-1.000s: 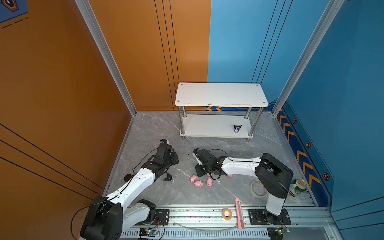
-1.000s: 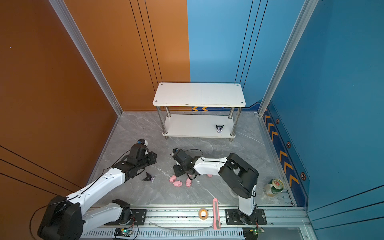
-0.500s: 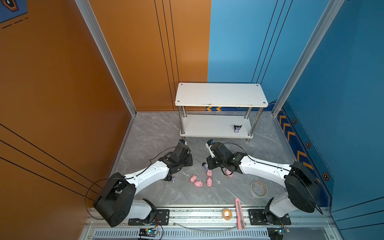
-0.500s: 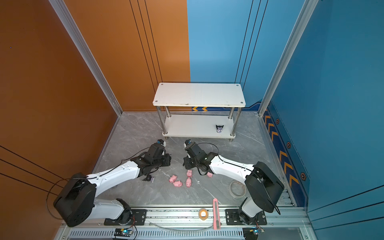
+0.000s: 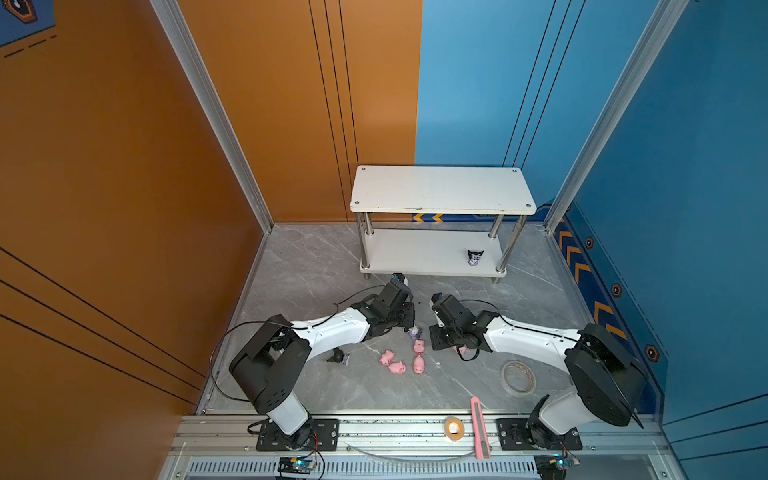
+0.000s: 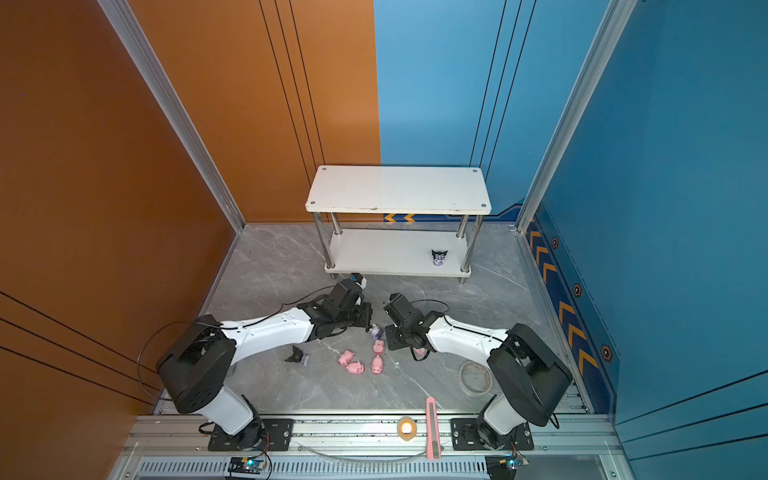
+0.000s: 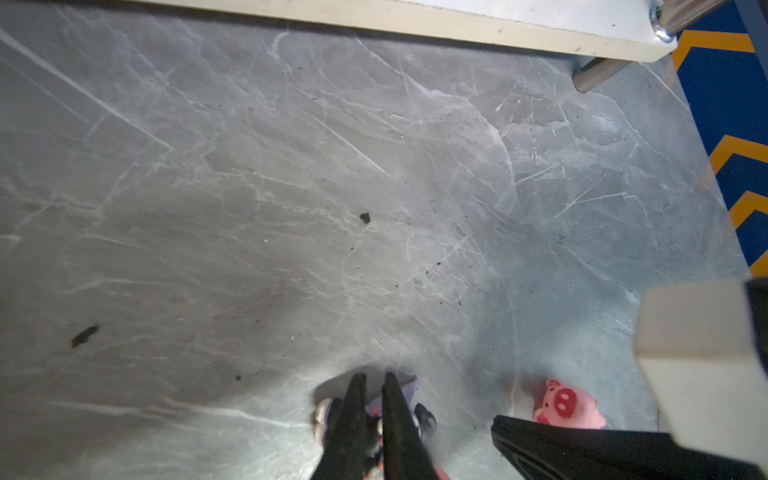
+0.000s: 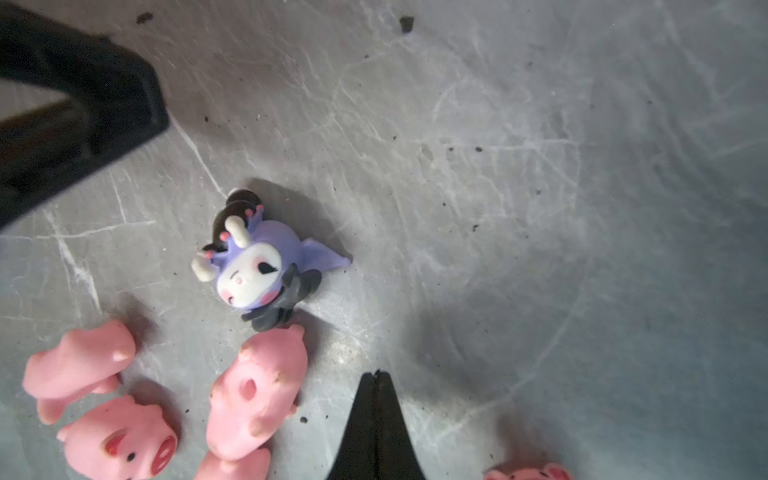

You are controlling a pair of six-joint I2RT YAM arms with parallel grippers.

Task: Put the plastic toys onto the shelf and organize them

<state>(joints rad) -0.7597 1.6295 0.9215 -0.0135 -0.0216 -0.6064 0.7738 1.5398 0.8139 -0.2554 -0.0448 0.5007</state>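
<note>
Early: black-eared figurine (image 5: pixel 475 257) sat on shelf (image 5: pixel 440 189) lower tier, mid-right of frame | pigs (image 5: pixel 397 367), toppled figurine (image 5: pixel 340 357) + purple figurine (image 8: pixel 257 266) lay on counter (image 5: pixel 332 266), lower centre | L end effector (image 7: pixel 372 376) near-closed over purple figurine, hold unclear | R end effector (image 8: pixel 376 374) closed, empty

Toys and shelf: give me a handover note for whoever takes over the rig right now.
Left gripper: nearly shut, tips at a figurine lying free on the floor. Right gripper: shut, empty.
Done: one figurine on the lower board of the shelf.
To do: the floor figurine, another figurine by the left arm, five pigs on the floor, one partly under the right arm.
</note>
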